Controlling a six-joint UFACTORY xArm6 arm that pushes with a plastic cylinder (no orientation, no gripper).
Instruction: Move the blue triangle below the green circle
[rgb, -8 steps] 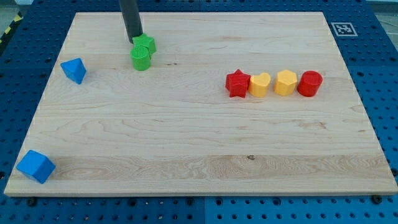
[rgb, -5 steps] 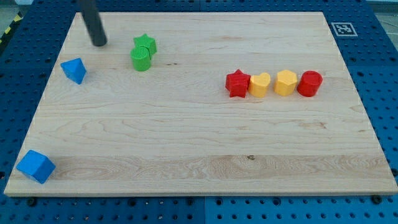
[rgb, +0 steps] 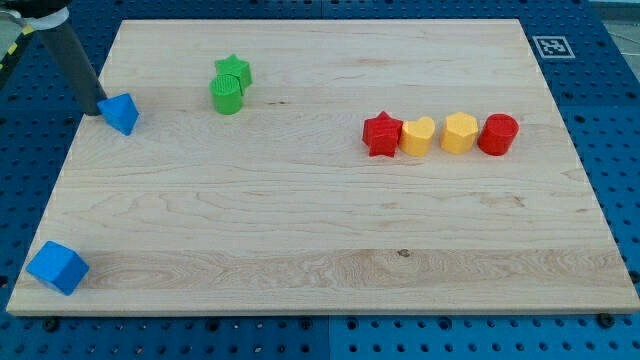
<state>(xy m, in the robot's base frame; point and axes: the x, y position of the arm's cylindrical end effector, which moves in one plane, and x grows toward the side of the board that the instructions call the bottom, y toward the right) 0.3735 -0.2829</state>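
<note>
my tip (rgb: 92, 109): bare rod, grasping nothing, sitting at board's left edge
blue triangle (rgb: 121, 113): touching tip's right side
green circle (rgb: 227, 95): lying further right, w/ green star (rgb: 233, 71) touching it

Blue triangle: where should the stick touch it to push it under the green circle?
On its left face, where my tip is already touching or nearly so. The blue triangle sits left of the green circle, so pushing from the view's left, angled slightly downward, should slide it there.
</note>
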